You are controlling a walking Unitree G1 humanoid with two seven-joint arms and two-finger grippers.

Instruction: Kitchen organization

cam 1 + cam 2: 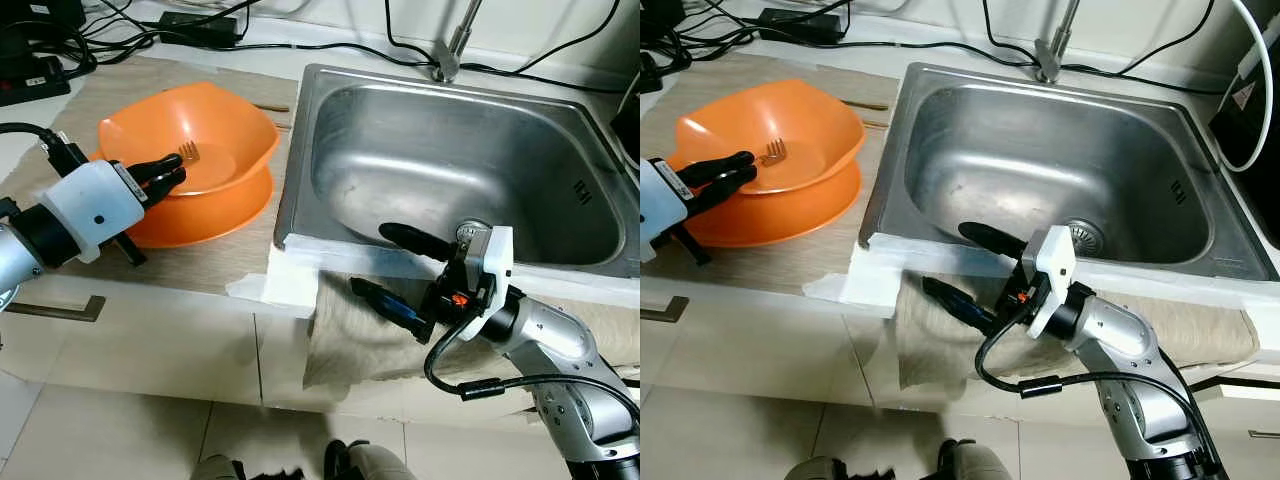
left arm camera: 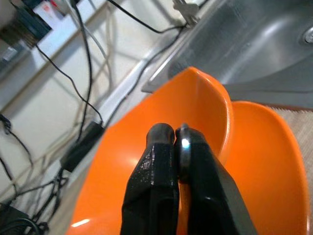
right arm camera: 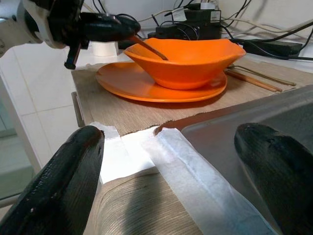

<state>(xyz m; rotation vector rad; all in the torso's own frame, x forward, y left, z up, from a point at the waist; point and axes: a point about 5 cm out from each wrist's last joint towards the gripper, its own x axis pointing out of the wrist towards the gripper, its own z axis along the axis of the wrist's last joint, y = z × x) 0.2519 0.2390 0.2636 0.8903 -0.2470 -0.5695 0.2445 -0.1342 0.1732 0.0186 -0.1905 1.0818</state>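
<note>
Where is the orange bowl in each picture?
Left eye view: the orange bowl sits on an orange plate, left of the sink.
Right eye view: same place, upper left.
Left wrist view: its inside curves behind the left gripper, shut on a fork.
Right wrist view: top middle, beyond the open right gripper.
Shared landmark: the orange plate under the bowl.

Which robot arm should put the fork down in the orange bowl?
The left. Its left gripper is shut on the fork, already over the orange bowl. The right gripper is open, holding nothing, at the sink front edge.
</note>
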